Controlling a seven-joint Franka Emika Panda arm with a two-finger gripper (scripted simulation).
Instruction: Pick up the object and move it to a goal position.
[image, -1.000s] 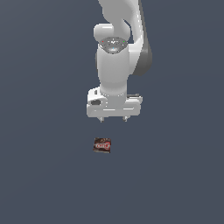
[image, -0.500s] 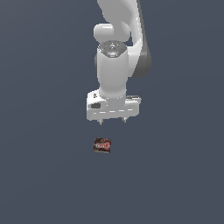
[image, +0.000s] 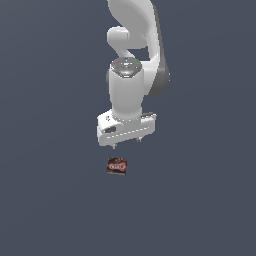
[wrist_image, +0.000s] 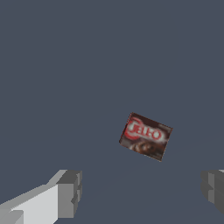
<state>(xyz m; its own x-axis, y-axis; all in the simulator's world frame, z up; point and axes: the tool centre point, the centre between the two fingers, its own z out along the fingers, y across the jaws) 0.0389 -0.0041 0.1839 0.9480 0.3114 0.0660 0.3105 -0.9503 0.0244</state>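
Small, flat, dark brown-black rectangular box with its red and white label is lying face up on the plain dark grey-blue surface, sitting slightly askew. Hanging above it is the white robot arm, pointing straight down, and its claw is hovering just over the box and a touch toward the exterior view's right, well clear of it. Nothing is touching the box. From the wrist camera, the box is showing between and beyond the two grey fingertips, tilted, with the red lettering on the label readable. The claw is standing spread wide, its two fingers far apart at opposite sides of the wrist view, and it is gripping nothing at all. The box is resting alone on the surface.
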